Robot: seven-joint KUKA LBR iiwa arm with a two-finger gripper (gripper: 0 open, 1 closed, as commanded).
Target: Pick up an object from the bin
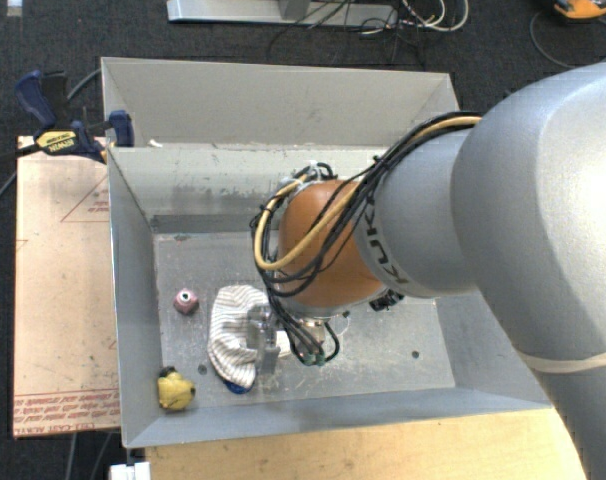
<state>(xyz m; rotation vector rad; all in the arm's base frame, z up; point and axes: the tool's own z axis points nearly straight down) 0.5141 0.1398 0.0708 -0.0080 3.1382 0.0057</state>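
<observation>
- Gripper (266, 346) was down at the floor of the bin (131, 288), in its near-left part, against the right edge of a crumpled cloth (231, 320). Whether it was spread or closed I couldn't tell.
- To do this well, I'd say it needed to bite a raised fold rather than flat fabric, close fully, then lift straight up, clear of the bin's near wall.
- That cloth was white with grey stripes, soft and bunched, lying in the bin's left half. It would likely droop when lifted.
- One small pink spool (186, 301) sat by the bin's left wall, and a yellow lump (175, 390) in its near-left corner.
</observation>
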